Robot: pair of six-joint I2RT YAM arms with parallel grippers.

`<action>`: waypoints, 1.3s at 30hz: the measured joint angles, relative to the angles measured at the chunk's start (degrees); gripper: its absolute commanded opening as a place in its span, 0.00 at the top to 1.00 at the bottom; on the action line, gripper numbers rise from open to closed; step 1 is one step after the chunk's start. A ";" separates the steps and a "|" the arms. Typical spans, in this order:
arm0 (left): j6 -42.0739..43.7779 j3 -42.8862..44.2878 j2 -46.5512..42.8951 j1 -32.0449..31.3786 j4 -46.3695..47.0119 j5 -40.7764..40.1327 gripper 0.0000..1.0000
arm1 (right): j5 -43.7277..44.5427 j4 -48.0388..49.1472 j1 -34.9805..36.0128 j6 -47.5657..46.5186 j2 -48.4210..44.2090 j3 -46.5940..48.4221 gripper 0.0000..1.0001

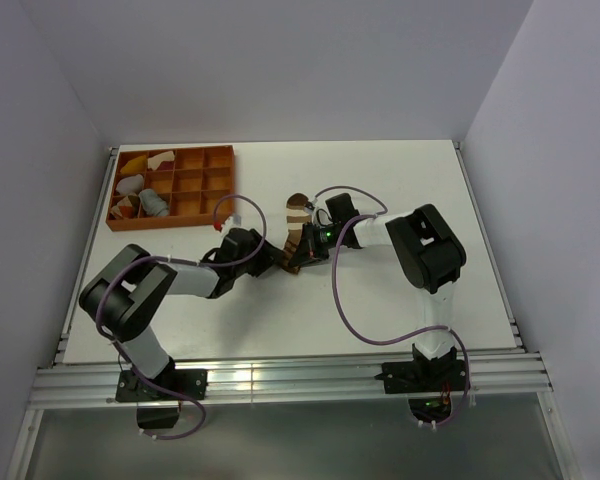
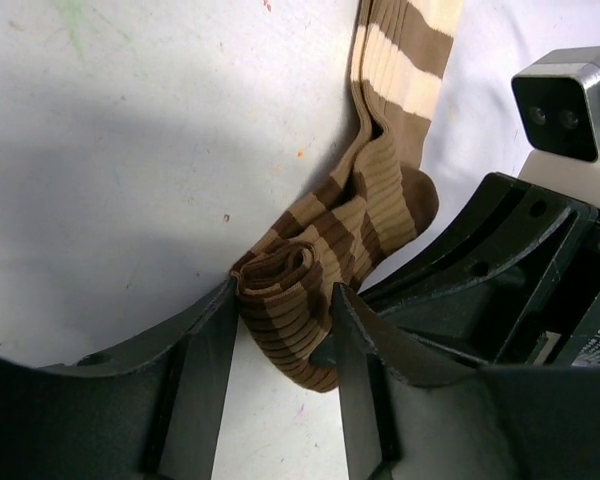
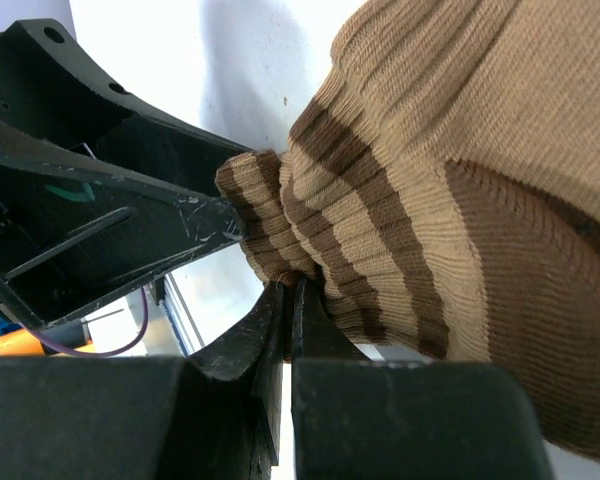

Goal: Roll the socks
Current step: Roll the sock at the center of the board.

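While the right gripper (image 3: 290,292) pinched the brown sock (image 3: 430,200), the left gripper (image 2: 283,297) straddled its rolled end. Gripping? Couldn't tell.

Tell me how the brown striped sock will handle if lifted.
Floppy, probably: the brown striped sock lies in soft folds, so its free length would likely droop. The rolled end may loosen if released. Ribbed knit, pinched by the right gripper, should not slip much.
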 measured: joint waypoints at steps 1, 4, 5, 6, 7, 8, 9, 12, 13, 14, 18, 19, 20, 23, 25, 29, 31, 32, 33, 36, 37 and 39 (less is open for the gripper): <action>0.00 0.20 0.26 0.07 0.11 0.00 0.53 | -0.02 0.04 0.00 0.00 0.00 0.00 1.00; -0.02 0.52 0.79 0.07 0.09 -0.04 0.56 | -0.02 0.09 0.00 0.00 0.00 0.00 1.00; -0.09 0.55 0.83 0.11 0.04 -0.04 0.56 | -0.02 0.09 0.00 0.00 0.00 -0.02 1.00; -0.22 0.55 0.85 0.13 -0.04 -0.02 0.54 | -0.02 0.11 0.00 -0.02 0.00 -0.02 1.00; -0.37 0.57 0.85 0.13 -0.11 -0.04 0.51 | -0.02 0.11 0.00 -0.02 0.00 -0.02 1.00; -0.57 0.70 0.85 0.15 -0.24 -0.04 0.48 | -0.02 0.11 0.00 -0.02 0.00 -0.02 1.00; -1.22 0.96 0.85 0.15 -0.39 -0.04 0.43 | -0.02 0.13 0.00 -0.02 0.00 -0.02 1.00; -1.97 1.57 0.70 0.15 -0.94 -0.13 0.35 | -0.02 0.15 0.00 -0.02 0.00 -0.02 1.00; -2.14 1.86 0.63 0.15 -1.38 -0.20 0.35 | -0.04 0.15 0.00 -0.02 0.00 -0.02 1.00; -2.34 2.14 0.63 0.15 -1.73 -0.26 0.35 | -0.04 0.15 0.00 -0.02 0.00 -0.02 1.00; -2.82 3.63 0.70 0.15 -4.46 -0.52 0.38 | -0.04 0.15 0.00 -0.02 0.00 -0.02 1.00; -2.93 3.89 0.76 0.17 -5.09 -0.59 0.38 | -0.04 0.15 0.00 -0.02 0.00 -0.02 1.00; -2.97 4.17 0.83 0.17 -5.68 -0.68 0.40 | -0.04 0.17 0.00 -0.02 0.00 -0.02 1.00; -2.95 5.09 0.96 0.20 -7.89 -1.16 0.50 | -0.04 0.17 0.00 -0.02 0.00 -0.02 1.00; -2.91 5.46 1.11 0.22 -9.07 -1.51 0.55 | -0.04 0.17 0.00 -0.02 0.00 -0.02 1.00; -2.45 6.21 1.44 0.22 -10.84 -1.77 0.68 | -0.04 0.17 0.00 -0.02 0.00 -0.02 1.00; -1.95 6.78 1.92 0.22 -11.61 -1.86 0.75 | -0.02 0.20 0.00 -0.04 0.00 -0.02 1.00; -1.86 7.08 2.10 0.22 -11.80 -1.84 0.82 | 0.00 0.20 0.00 -0.04 0.00 -0.02 1.00; -1.70 7.41 2.27 0.17 -12.07 -1.84 0.85 | 0.00 0.20 0.00 -0.07 0.00 -0.02 1.00; -1.16 8.07 2.38 -0.04 -13.09 -2.10 1.00 | 0.04 0.26 0.00 -0.22 -0.02 -0.11 1.00; -1.05 8.13 2.38 -0.07 -13.16 -2.12 1.00 | 0.15 0.39 0.00 -0.28 -0.17 -0.24 1.00; -0.76 8.59 2.36 -0.28 -13.92 -2.58 1.00 | 0.92 0.48 0.17 -0.72 -0.76 -0.61 0.99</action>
